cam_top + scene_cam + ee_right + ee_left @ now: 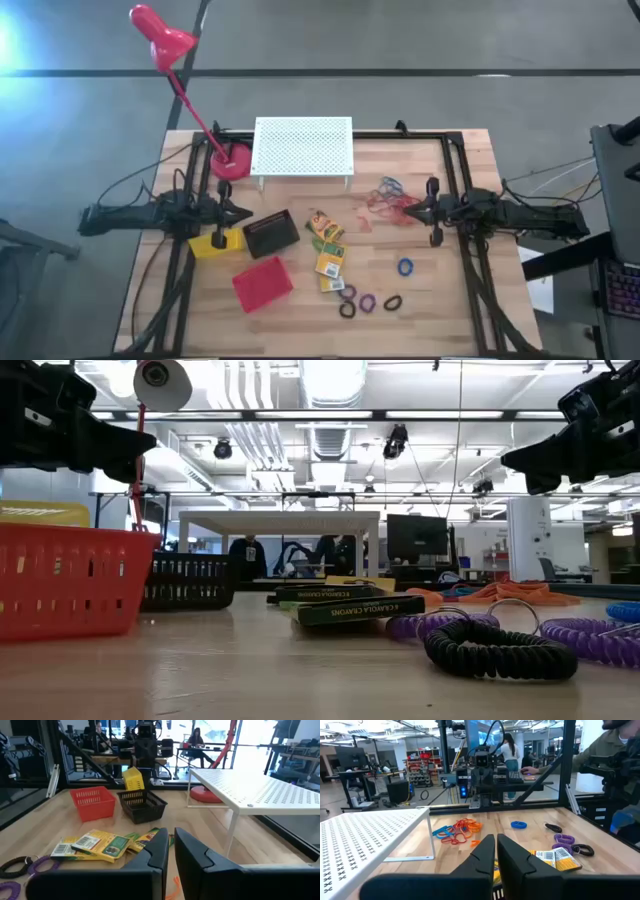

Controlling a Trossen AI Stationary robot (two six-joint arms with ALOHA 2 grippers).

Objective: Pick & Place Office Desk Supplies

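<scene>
Place: we worked in a large open robotics lab or workshop hall.
Ceiling: we saw long fluorescent light strips [330, 412], bare white ducts and hanging cables overhead.
Floor: grey concrete [420, 35] spread around our pale wooden table [440, 300].
Surroundings: black metal rig frames [565, 775], dark computer monitors [416, 536] and shelves of equipment stood behind.
People: a seated person [509, 751] and another person at a desk [195, 739] worked farther back.

Both arms reach inward well above the table: left gripper [236, 212] at nine o'clock, right gripper [413, 210] at three o'clock, fingers nearly closed, empty.
</scene>
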